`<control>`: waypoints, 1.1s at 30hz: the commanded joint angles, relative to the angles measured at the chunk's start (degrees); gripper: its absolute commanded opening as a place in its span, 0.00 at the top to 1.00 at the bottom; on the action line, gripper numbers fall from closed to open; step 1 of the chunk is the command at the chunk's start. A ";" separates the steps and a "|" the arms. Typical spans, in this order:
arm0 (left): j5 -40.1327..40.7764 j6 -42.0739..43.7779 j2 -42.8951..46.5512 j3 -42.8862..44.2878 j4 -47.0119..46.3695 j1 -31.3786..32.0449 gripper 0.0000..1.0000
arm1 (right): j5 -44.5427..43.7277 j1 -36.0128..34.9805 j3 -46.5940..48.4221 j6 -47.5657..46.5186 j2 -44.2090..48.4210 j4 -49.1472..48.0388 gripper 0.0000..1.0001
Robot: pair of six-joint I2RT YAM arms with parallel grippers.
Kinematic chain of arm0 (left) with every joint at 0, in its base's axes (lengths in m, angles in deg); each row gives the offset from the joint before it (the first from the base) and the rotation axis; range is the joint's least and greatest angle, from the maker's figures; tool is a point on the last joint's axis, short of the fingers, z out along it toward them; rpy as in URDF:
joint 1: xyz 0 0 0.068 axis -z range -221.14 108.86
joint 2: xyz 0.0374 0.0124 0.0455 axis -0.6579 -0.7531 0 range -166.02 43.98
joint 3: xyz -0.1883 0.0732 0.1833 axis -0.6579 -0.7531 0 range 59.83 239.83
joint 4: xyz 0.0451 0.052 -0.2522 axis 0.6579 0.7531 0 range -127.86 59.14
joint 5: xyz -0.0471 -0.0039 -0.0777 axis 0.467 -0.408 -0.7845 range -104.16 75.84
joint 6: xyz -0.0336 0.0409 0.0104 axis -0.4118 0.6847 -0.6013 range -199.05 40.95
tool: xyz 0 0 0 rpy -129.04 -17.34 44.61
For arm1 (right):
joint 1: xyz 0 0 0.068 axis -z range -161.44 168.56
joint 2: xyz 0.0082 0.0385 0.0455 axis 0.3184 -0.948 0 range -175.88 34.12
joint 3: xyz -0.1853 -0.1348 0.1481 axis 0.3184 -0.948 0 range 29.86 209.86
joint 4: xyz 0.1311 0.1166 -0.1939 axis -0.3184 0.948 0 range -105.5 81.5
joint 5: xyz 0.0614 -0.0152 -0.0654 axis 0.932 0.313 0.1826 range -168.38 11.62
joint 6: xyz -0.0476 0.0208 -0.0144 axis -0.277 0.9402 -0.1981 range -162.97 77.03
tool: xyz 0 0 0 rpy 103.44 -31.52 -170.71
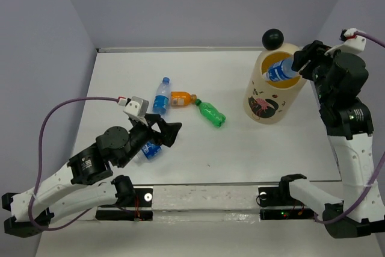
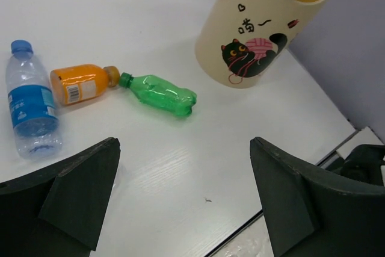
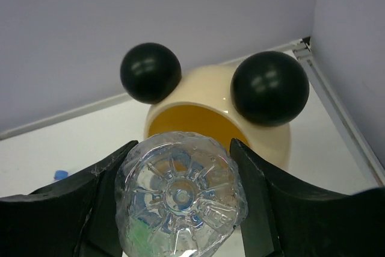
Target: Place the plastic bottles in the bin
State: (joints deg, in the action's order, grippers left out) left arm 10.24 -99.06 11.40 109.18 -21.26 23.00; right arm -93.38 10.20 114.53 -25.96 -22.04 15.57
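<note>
The cream bin (image 1: 274,94) with a cat print stands at the right, with one black ear (image 1: 273,38) showing. My right gripper (image 1: 298,64) is shut on a clear blue-labelled bottle (image 1: 280,70), held tilted with its cap end over the yellow mouth. Its base fills the right wrist view (image 3: 180,194) in front of the bin rim (image 3: 216,88). A clear bottle (image 1: 161,95), an orange one (image 1: 182,98) and a green one (image 1: 210,112) lie mid-table. My left gripper (image 1: 168,132) is open and empty, with another clear bottle (image 1: 150,148) lying just beside it.
The left wrist view shows the clear bottle (image 2: 30,106), orange bottle (image 2: 81,83), green bottle (image 2: 159,93) and bin (image 2: 258,34) ahead of my open left gripper (image 2: 183,197). Lilac walls enclose the table. The table's front edge (image 2: 289,197) is close.
</note>
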 commanded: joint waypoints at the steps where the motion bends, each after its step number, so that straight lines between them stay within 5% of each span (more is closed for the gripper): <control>1: 5.48 1.73 -0.82 -1.17 0.37 0.20 0.01 | -6.43 -0.17 1.91 -3.65 -1.32 1.63 0.85; 20: 3.73 0.94 -0.82 -5.13 -1.75 -2.61 0.01 | -7.32 -4.11 5.86 -12.26 -13.44 -2.77 0.81; 23: 2.23 0.94 -0.82 -5.57 -2.27 -4.02 0.01 | -10.30 -6.92 6.22 -14.20 -15.38 -2.94 0.63; 25: 0.92 0.94 -1.34 -5.75 -2.80 -4.72 0.01 | -13.11 -8.69 7.61 -15.52 -17.13 -2.77 0.23; 33: 0.82 1.02 -1.96 -5.57 -3.24 -5.78 0.01 | -16.11 -11.93 11.84 -16.40 -18.63 -0.92 0.15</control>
State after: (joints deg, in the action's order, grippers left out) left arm 11.11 -98.42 9.52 103.71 -21.61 17.95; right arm -106.30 0.98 121.91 -40.84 -41.45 16.05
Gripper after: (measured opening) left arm 0.989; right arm 0.847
